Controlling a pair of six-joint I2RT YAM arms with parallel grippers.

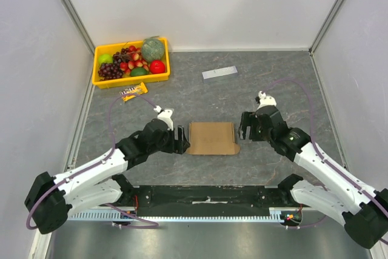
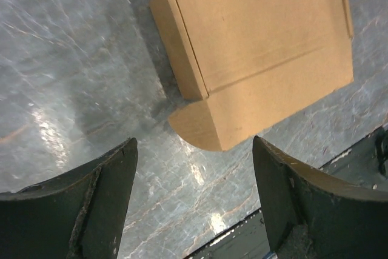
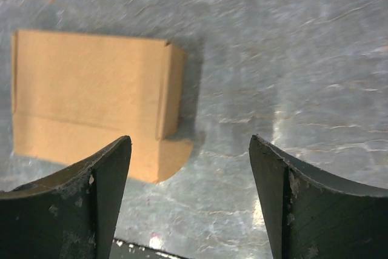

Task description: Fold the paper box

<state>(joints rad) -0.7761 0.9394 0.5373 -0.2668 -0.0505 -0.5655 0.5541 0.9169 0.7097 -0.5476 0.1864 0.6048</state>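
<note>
- Paper box, a shallow brown cardboard shape, lies on the grey table near its front edge, between the two grippers. A rounded tab sticks out flat at each near corner.
- Left gripper sits just beside the box's left side, fingers spread wide with nothing between them.
- Right gripper sits off the box's right side, apart from it, fingers likewise spread and empty.
- Yellow tray of fruit, a candy packet and a grey-white strip lie well back.

White-black arms (purple cables)
</note>
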